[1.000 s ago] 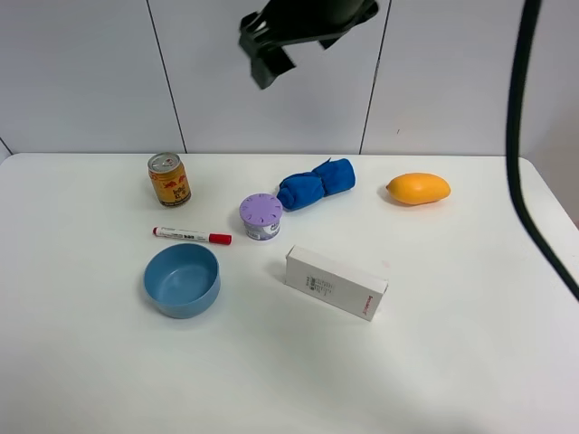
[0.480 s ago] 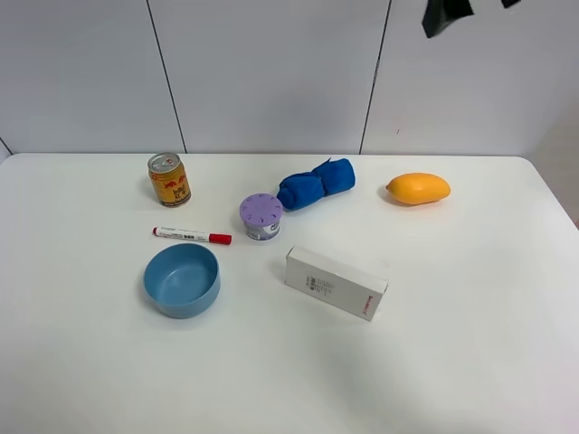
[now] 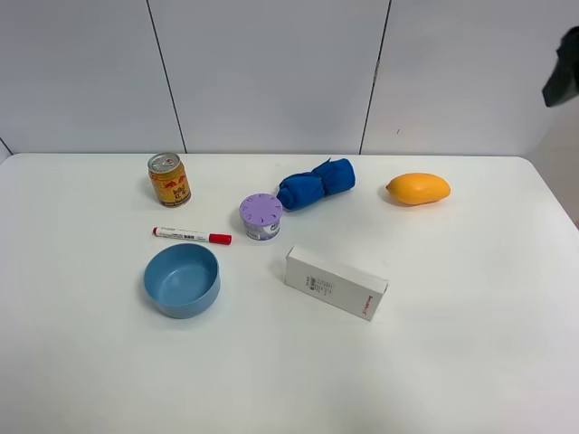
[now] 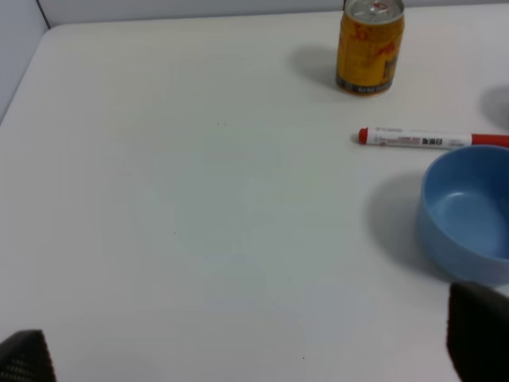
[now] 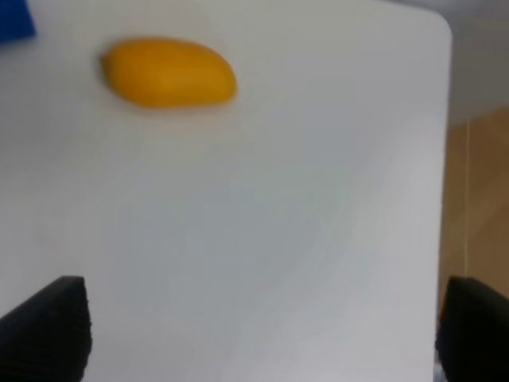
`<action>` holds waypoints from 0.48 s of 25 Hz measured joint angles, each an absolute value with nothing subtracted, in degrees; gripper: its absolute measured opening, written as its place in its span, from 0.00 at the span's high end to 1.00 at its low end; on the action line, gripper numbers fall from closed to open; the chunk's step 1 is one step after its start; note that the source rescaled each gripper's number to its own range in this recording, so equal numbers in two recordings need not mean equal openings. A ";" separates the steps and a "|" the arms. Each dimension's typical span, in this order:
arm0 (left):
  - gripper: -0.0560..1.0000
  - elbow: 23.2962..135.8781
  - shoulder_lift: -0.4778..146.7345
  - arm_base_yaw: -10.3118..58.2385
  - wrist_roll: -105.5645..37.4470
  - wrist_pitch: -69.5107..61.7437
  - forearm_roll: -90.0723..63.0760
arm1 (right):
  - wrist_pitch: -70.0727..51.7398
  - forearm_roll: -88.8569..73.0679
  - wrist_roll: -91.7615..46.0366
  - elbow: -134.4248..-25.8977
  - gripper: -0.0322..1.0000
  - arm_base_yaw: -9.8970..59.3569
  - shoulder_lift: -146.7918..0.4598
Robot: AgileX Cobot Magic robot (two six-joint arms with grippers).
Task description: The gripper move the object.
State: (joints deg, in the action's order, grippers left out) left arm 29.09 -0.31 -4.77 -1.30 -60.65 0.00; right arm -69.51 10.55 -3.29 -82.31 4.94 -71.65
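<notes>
1. Since one second ago, the right arm has swung from the top centre of the exterior high view to its right edge. Only a dark piece of it now shows against the wall. Nothing on the surface has shifted in that time.
2. Check the right claw in its wrist view. Its two black fingertips sit far apart, so the jaws are spread wide, with nothing between them. It hangs over bare surface near a rounded corner, with the orange fruit ahead of it.
3. Check the left claw in its wrist view. Its jaws are likewise spread wide and empty, and only the fingertips show. The blue bowl lies nearest to it, and the yellow can stands farther off.
4. Locate the marker pen. It lies flat on the surface between the yellow can and the blue bowl, just behind the bowl's far rim and clear of both. Neither claw touches it. Its red cap points toward the purple-lidded tub, and its small red end points toward the left side of the surface.
5. Note the remaining items.
   - The tub stands near the cap end of the pen.
   - The blue cloth lies just behind the tub. You cannot tell whether the two touch.
   - The white box lies flat to the right of the bowl.
   - The orange fruit rests well apart from the others, toward the far right.
</notes>
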 joint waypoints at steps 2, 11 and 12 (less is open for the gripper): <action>0.00 29.09 -0.31 -4.77 -1.30 -60.65 0.00 | -69.51 10.55 -3.19 -78.35 0.14 2.56 -68.27; 0.00 29.09 -0.31 -4.77 -1.30 -60.65 0.00 | -69.62 9.70 0.00 -62.09 0.14 -2.06 -50.64; 0.00 29.09 -0.31 -4.77 -1.30 -60.65 0.00 | -69.62 9.15 1.28 -59.99 0.14 -2.06 -48.30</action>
State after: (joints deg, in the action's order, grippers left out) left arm 29.09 -0.31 -4.77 -1.30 -60.65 0.00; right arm -69.62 9.15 1.28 -59.99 -2.06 -48.30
